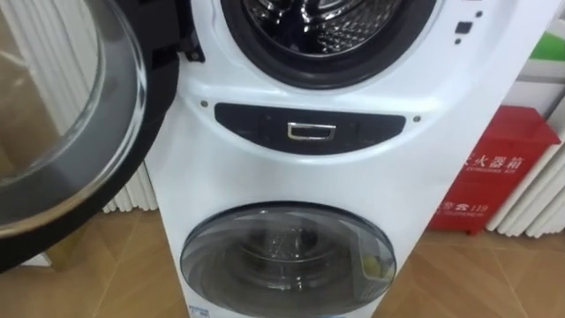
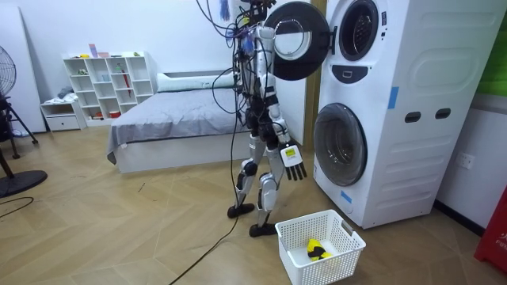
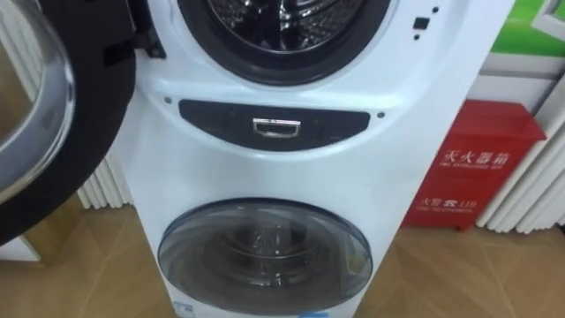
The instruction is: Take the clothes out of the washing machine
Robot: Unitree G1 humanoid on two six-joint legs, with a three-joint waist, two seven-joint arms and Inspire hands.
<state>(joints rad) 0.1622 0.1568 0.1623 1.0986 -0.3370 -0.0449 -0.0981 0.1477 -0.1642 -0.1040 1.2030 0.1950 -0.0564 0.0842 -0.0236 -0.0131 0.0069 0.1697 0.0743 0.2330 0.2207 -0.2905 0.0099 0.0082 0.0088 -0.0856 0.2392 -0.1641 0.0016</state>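
I stand facing a white stacked washing machine [image 1: 353, 168] [image 2: 396, 103]. Its upper door [image 1: 79, 115] [image 2: 297, 39] is swung open to my left, and the steel upper drum [image 1: 327, 26] [image 3: 282, 22] shows at the top edge; I cannot make out clothes in it. The lower round door [image 1: 287, 256] [image 3: 265, 256] is shut. In the room view my right hand [image 2: 293, 161] hangs low by my thigh, fingers straight and spread, holding nothing. A white laundry basket [image 2: 342, 229] sits on the floor by my feet with a yellow and black item [image 2: 317, 250] inside.
A red cabinet [image 1: 499, 168] [image 3: 477, 168] stands on the floor right of the machine, with white radiator ribs [image 1: 538, 208] beside it. A bed [image 2: 174, 119] and a white shelf [image 2: 107, 79] lie behind me. The wooden floor [image 2: 142, 229] is open around the basket.
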